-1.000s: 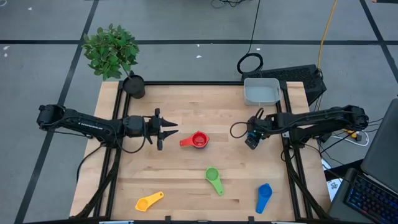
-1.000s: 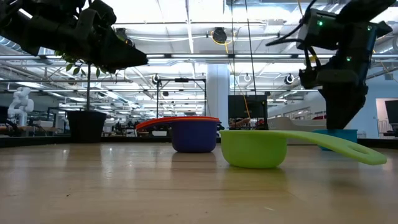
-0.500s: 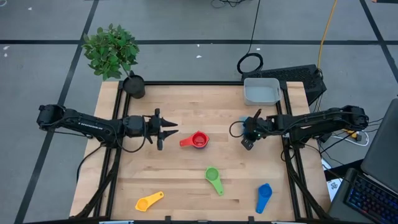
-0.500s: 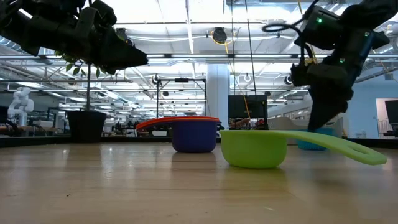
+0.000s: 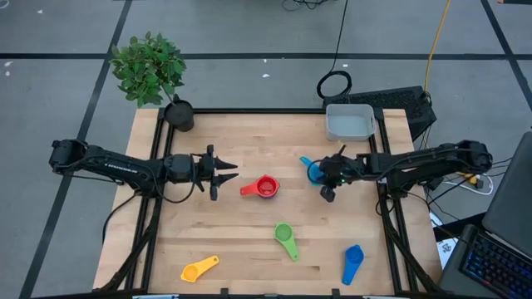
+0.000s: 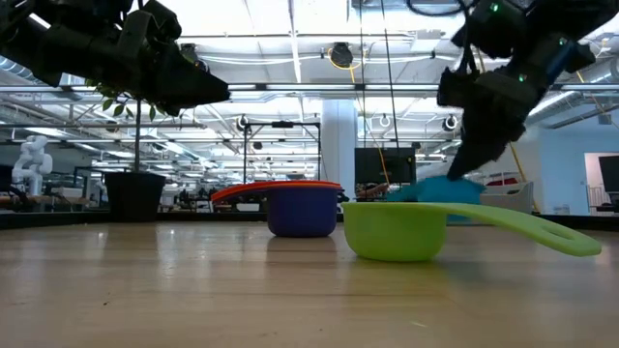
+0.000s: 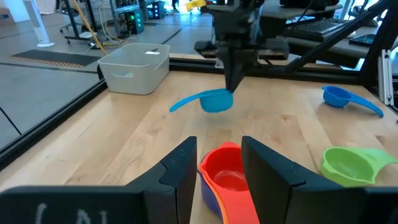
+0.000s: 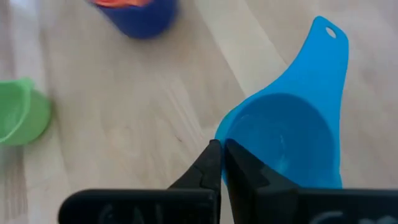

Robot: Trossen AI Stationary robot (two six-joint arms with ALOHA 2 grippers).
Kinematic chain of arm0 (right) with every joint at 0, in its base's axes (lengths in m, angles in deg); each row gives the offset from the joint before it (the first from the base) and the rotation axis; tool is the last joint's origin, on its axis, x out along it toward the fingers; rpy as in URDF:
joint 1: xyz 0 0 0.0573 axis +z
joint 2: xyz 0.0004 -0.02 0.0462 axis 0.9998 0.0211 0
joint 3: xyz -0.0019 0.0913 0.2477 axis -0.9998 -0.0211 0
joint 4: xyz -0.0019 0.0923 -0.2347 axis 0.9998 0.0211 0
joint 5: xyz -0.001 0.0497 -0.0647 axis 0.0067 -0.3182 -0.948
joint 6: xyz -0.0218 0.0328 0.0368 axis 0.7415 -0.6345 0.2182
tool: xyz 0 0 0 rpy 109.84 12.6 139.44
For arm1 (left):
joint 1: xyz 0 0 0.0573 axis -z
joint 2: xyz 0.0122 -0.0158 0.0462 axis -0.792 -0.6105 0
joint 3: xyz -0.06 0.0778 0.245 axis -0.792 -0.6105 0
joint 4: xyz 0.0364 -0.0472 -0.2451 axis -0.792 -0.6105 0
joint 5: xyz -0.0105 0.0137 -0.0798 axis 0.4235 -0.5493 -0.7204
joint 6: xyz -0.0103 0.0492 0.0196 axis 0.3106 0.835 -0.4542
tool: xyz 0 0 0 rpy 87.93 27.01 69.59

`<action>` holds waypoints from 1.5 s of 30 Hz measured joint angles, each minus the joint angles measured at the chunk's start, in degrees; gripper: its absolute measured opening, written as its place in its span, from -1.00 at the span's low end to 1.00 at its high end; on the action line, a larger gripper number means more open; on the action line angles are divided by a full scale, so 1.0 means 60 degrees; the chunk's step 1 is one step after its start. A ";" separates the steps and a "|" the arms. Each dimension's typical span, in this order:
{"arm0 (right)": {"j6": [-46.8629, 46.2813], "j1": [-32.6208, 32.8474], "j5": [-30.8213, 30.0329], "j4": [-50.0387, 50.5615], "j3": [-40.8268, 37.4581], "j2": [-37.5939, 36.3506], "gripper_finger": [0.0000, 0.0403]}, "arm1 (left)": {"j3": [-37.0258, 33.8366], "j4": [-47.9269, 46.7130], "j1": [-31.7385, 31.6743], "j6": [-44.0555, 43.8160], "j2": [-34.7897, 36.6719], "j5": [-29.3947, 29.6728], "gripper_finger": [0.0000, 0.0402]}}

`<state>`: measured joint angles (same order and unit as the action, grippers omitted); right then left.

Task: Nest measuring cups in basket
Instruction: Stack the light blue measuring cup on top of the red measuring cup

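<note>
You are looking at a job barely begun: the grey basket (image 5: pixel 350 121) is sitting empty at the table's far right corner. The right gripper (image 5: pixel 327 177) is pinching the rim of the light blue cup (image 5: pixel 312 169), jaws tight, just in front of the basket. The left gripper (image 5: pixel 226 172) is hovering half open beside the red cup (image 5: pixel 265 187), which is sitting in a stack. The green cup (image 5: pixel 285 237), yellow cup (image 5: pixel 198 269) and blue cup (image 5: pixel 353 261) are lying scattered near the front edge. Some writing is showing on the gripper fingers.
</note>
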<state>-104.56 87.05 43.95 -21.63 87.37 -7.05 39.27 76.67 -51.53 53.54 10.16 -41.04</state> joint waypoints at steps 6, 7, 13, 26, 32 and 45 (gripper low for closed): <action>0.2986 0.0783 -0.1201 -0.0585 0.1159 0.0000 -1.00 | 0.0000 0.0001 0.0000 -0.0006 0.0000 0.0018 -0.35; 0.3448 0.0839 -0.1330 -0.0622 0.1389 0.0000 -1.00 | 0.0000 0.0001 0.0000 -0.0036 0.0000 0.0025 -0.35; 0.5440 0.0897 -0.0859 -0.0647 0.2628 0.0693 -1.00 | 0.0000 0.0042 -0.0004 -0.0273 0.0000 0.0259 -0.35; 0.7590 0.1184 -0.0017 -0.0568 0.5093 0.4171 -1.00 | 0.0000 0.0435 -0.0011 -0.0212 0.0000 0.0426 -0.35; 0.8267 0.1163 0.0558 -0.0582 0.5559 0.4616 -1.00 | 0.0000 0.0726 -0.0011 -0.0234 0.0003 0.0426 -0.35; 0.8816 0.1101 0.0743 -0.0417 0.5549 0.5606 -1.00 | 0.0000 0.0919 -0.0008 -0.0867 0.0000 0.0321 -0.35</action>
<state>-51.67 93.66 48.41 -24.13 120.67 26.58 39.27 82.19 -51.58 48.34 10.16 -39.12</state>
